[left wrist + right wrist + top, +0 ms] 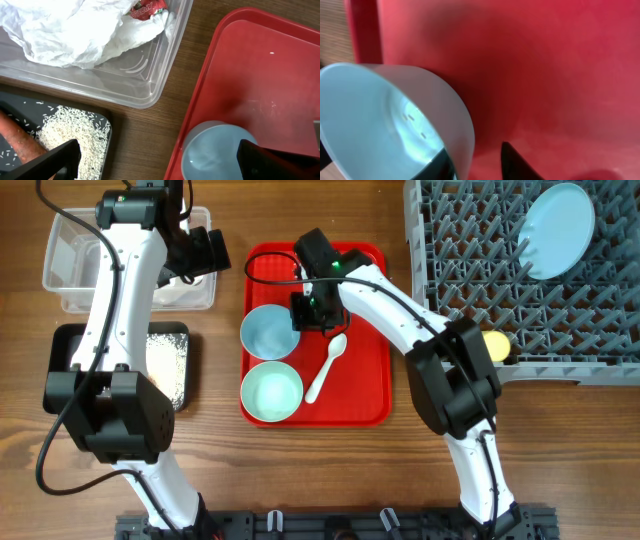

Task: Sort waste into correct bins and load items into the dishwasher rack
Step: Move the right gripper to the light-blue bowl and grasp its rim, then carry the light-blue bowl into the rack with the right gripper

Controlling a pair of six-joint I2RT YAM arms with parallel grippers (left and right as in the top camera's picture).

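Note:
The light-blue bowl [267,330] sits on the red serving tray next to the pale-green bowl [271,392] and the white spoon [327,368]. My right gripper [313,308] is closing and straddles the light-blue bowl's rim [395,125], one finger inside and one outside [476,161], with a gap at the outer wall. My left gripper [160,157] is open and empty over the right edge of the clear tub. The clear tub [150,95] holds the napkin [65,30] and wrapper [147,7]. The black tray [70,345] holds rice [75,135] and a carrot [15,137]. The blue plate [555,230] stands in the rack [450,260]; the yellow cup [495,345] is at its front edge.
The flat red serving tray [360,380] lies in the middle of the wooden table, with the rack to its right and the two bins to its left. The left arm reaches over the clear tub and black tray.

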